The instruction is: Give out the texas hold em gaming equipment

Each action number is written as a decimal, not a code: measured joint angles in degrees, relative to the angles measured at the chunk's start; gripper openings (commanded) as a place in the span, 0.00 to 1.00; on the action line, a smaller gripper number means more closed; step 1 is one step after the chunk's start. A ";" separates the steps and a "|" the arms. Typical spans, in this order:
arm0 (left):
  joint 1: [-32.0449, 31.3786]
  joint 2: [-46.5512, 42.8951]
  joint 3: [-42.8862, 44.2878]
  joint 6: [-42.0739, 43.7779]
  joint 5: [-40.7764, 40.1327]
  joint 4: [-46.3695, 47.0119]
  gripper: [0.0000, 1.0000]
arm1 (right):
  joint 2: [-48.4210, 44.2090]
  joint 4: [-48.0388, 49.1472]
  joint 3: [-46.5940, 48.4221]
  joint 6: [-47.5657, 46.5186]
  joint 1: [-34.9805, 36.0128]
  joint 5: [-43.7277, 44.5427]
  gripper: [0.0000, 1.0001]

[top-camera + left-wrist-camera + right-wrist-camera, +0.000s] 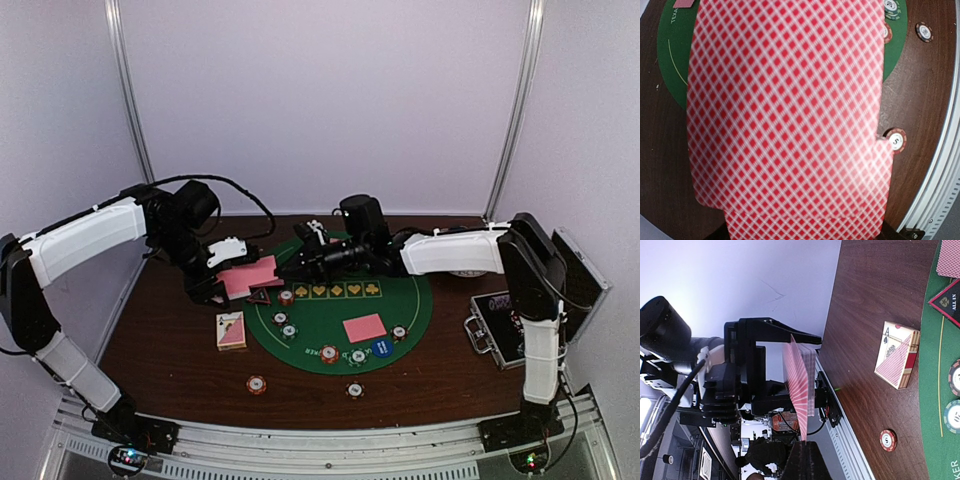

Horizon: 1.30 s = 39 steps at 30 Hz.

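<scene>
Eight poker chips (329, 353), one blue button (380, 347), one triangle marker (260, 296), one card box (231, 330), three loose cards (364, 328) (stacked cards (248, 277) uncountable).

Triangle marker (946, 302) on the green mat's (932, 390) edge read "ALL IN". Card box (897, 354), on the desk (865, 315) just off the mat, showed "A" above a spade. Mat rim lettering was partly legible: "TEXA". Chip (896, 141) off the mat bore "5".

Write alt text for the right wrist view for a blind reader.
The left hand holds a deck of pink-backed cards edge-on, and the right hand pinches its front card. To the right, a card box and a red chip lie on the brown table.
</scene>
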 measured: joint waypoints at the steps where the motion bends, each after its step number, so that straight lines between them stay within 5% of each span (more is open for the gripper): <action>1: 0.00 0.13 0.00 0.00 -0.02 0.00 0.00 | -0.33 0.98 -0.68 0.39 -0.17 -0.02 0.00; 15: 0.00 0.44 0.00 0.00 -1.33 0.00 0.00 | -8.76 2.49 -13.66 -0.33 -7.10 -0.98 0.00; 39: 0.00 0.44 0.46 -0.02 -1.25 -0.04 0.00 | -16.04 -37.88 -22.62 -32.92 -17.27 6.97 0.01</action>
